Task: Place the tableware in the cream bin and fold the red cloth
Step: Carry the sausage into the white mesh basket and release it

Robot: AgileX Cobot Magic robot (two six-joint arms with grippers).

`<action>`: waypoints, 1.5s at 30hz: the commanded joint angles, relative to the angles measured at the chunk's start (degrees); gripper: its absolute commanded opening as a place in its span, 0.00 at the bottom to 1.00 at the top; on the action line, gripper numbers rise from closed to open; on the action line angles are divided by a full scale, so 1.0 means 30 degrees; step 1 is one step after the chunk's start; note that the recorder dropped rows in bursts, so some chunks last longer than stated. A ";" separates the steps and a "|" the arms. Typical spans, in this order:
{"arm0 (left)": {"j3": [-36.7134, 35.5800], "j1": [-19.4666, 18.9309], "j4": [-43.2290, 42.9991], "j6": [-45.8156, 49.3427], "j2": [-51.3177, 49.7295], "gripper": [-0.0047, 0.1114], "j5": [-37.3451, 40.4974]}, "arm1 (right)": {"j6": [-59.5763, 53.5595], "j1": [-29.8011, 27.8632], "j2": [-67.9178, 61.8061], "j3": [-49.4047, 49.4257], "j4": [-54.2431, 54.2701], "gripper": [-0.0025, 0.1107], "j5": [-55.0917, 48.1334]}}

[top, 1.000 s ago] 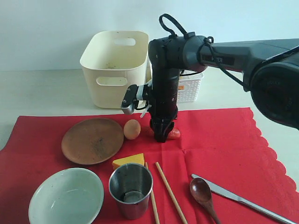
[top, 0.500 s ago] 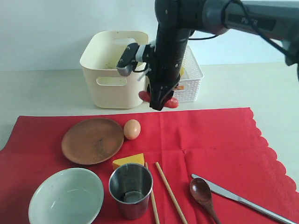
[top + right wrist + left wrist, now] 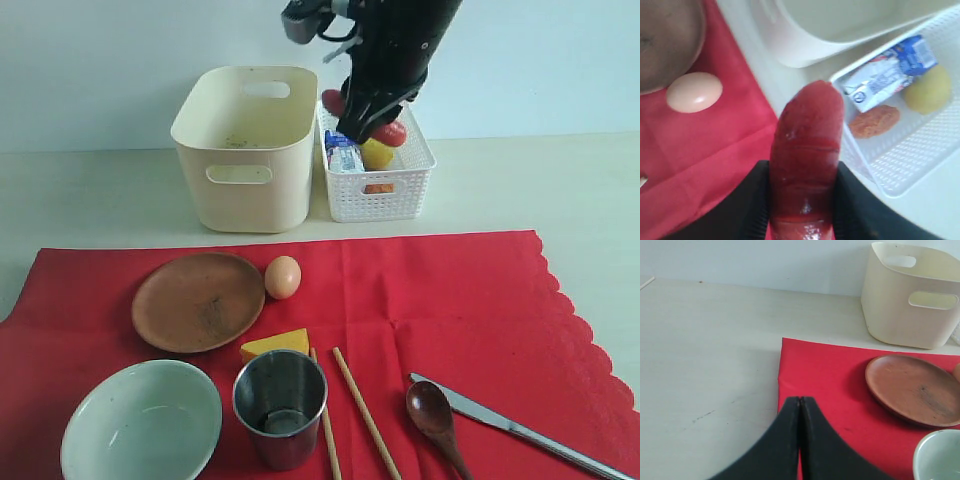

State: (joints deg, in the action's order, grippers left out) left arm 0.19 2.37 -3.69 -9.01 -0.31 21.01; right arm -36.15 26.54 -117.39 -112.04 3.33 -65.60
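The only print in sight is on the blue and white carton [image 3: 890, 75], which lies in the white basket [image 3: 380, 190]. It is too blurred to read.

My right hand [image 3: 365, 120] hangs in the air above the basket. Its jaws are partly parted and clamped on a glossy red sausage [image 3: 807, 160], whose ends stick out on either side of the fingers. Below it in the basket, beside the carton, lie a lemon [image 3: 927, 90] and a small orange piece [image 3: 874, 121].

My left hand [image 3: 800, 405] is clenched, its two black fingers pressed flat together with nothing between them. It sits over the edge of the red cloth [image 3: 450, 300], where the fabric meets the bare worktop [image 3: 90, 200]. It does not touch the cloth.

The cream bin [image 3: 245, 150] stands on the worktop just left of the basket, behind the cloth.

The cloth lies spread flat, with the tableware on it:
- The plate [image 3: 197, 302] has an egg [image 3: 283, 277] at its rim.
- The bowl [image 3: 140, 420] and the cup [image 3: 280, 405] sit at the near edge.
- A cheese wedge [image 3: 275, 343] lies just behind the cup.
- To the cup's right lie the two chopsticks [image 3: 365, 415], then the spoon [image 3: 432, 410], then the knife [image 3: 520, 430].
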 commanded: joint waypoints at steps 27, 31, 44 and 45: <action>-0.0064 -0.0029 -0.0017 0.0003 0.0104 0.04 -0.0213 | 0.1001 -0.5122 -0.5493 -0.0119 0.9215 0.02 1.1891; -0.0064 -0.0029 -0.0017 0.0003 0.0104 0.04 -0.0213 | 0.0898 -0.5122 -0.6214 -0.0119 0.9218 0.02 1.2657; -0.0064 -0.0029 -0.0017 0.0003 0.0104 0.04 -0.0213 | 0.0061 -0.5122 -0.6869 -0.0119 0.9218 0.46 1.2941; -0.0064 -0.0029 -0.0017 0.0003 0.0104 0.04 -0.0213 | 0.0061 -0.5122 -0.6835 -0.0119 0.9218 0.49 1.2880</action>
State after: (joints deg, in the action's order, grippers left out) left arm 0.19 2.37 -3.69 -9.01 -0.31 21.01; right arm -35.33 11.48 -138.30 -112.04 30.68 -27.57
